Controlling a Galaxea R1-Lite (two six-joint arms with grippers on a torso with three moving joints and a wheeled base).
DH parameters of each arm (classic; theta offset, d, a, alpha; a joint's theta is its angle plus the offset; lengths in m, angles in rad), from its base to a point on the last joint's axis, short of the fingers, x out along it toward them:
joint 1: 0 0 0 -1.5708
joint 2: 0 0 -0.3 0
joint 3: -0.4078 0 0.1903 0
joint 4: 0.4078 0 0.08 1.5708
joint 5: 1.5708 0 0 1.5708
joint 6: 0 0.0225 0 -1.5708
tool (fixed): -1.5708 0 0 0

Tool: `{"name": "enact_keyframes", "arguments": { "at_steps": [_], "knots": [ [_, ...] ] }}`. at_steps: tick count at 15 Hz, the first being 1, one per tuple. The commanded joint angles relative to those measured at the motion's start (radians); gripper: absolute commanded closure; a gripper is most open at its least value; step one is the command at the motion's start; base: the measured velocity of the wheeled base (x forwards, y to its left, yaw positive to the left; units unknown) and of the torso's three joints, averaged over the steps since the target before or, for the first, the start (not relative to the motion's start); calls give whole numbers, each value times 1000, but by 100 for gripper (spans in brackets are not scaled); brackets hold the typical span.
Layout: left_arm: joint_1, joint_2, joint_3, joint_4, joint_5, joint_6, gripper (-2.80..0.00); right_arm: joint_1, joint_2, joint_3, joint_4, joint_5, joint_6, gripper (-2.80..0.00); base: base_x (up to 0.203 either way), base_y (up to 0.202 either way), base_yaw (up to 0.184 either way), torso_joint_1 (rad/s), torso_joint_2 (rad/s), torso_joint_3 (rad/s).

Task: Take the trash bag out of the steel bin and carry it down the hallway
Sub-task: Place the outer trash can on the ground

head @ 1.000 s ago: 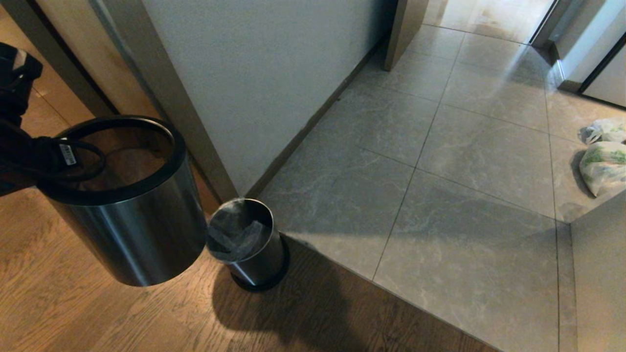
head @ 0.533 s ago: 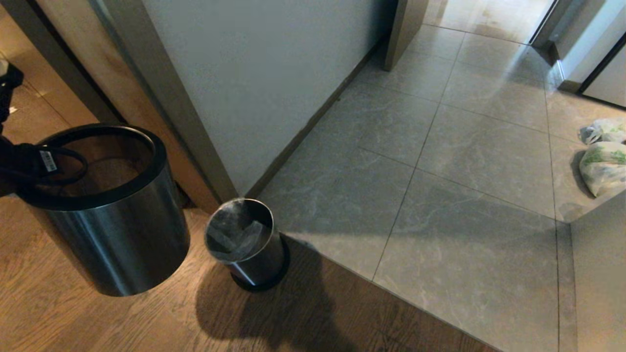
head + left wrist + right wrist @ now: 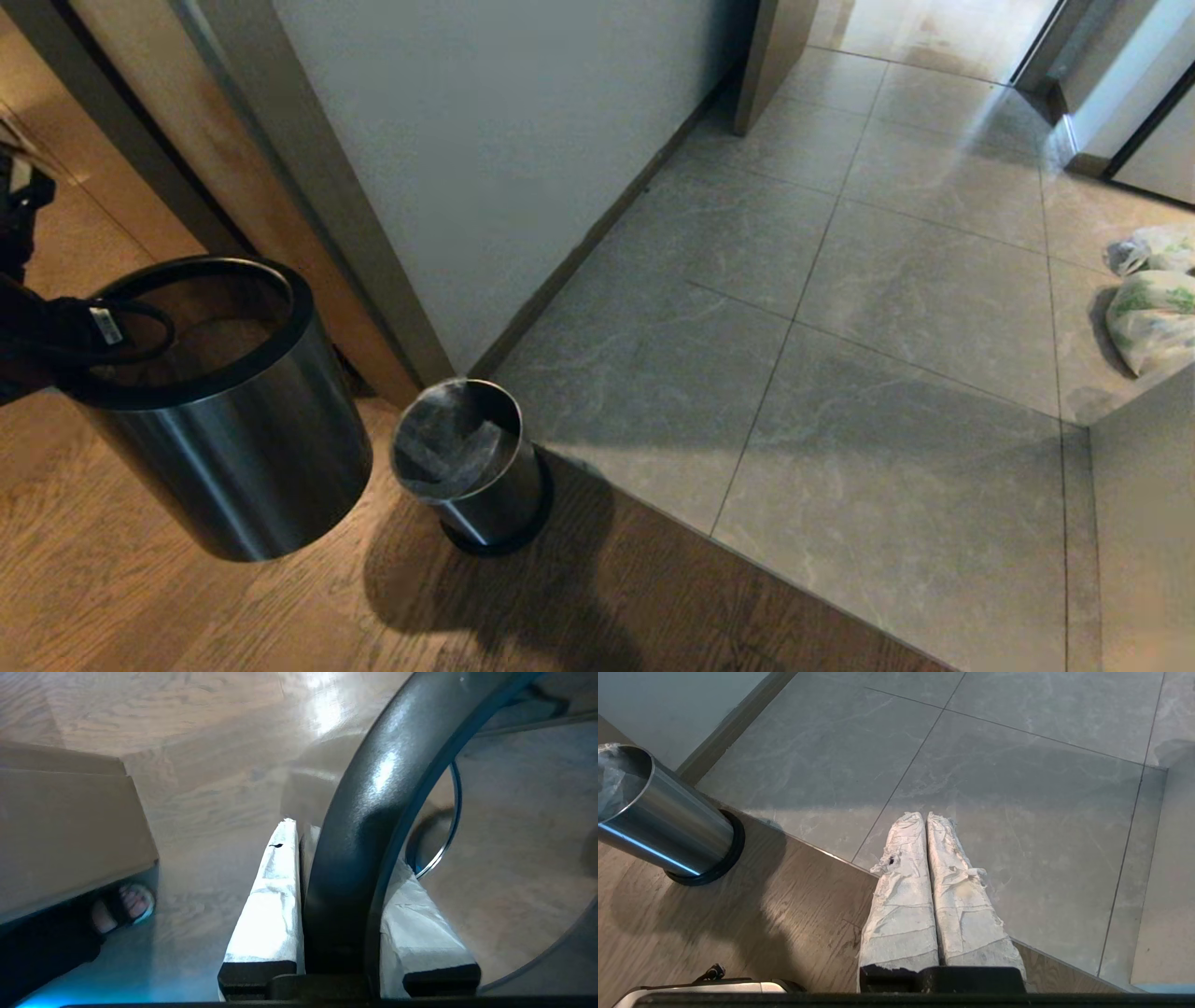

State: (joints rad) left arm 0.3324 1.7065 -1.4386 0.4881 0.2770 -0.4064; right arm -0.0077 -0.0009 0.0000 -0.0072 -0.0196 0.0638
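Note:
The steel bin stands on the wood floor at the edge of the tiles, on a black base. The clear, crinkled trash bag lies inside it. Both also show in the right wrist view, the bin with the bag at its mouth. My left gripper is at the far left, shut on the black ring rim of a larger steel cylinder. It holds this cylinder off the floor, and the floor shows through it. My right gripper is shut on nothing and hangs low over the tile edge.
The hallway's grey tiles run ahead to the right, along a pale wall. White bags with green print lie at the right edge. A cardboard box and a person's sandalled foot are near the left arm.
The held steel cylinder has moved a little left and lower with my left gripper. The small bin, the bag and the right gripper have not moved.

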Motion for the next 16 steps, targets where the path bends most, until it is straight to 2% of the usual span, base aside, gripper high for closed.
{"name": "enact_keyframes", "arguments": {
  "at_steps": [1,7,14,16],
  "knots": [
    [29,53,46,-74,-3,3,0,0,-1,2,0,1,1,0,0,0,0,0,0,0],
    [74,227,88,-308,-25,11,0,0,-1,2,0,0,1,0,0,0,0,0,0,0],
    [106,486,105,-663,-36,-5,0,0,-1,2,0,0,1,0,0,0,0,0,0,0],
    [108,529,107,-733,-66,-33,0,0,-1,2,0,0,1,0,0,0,0,0,0,0]
  ]
}}
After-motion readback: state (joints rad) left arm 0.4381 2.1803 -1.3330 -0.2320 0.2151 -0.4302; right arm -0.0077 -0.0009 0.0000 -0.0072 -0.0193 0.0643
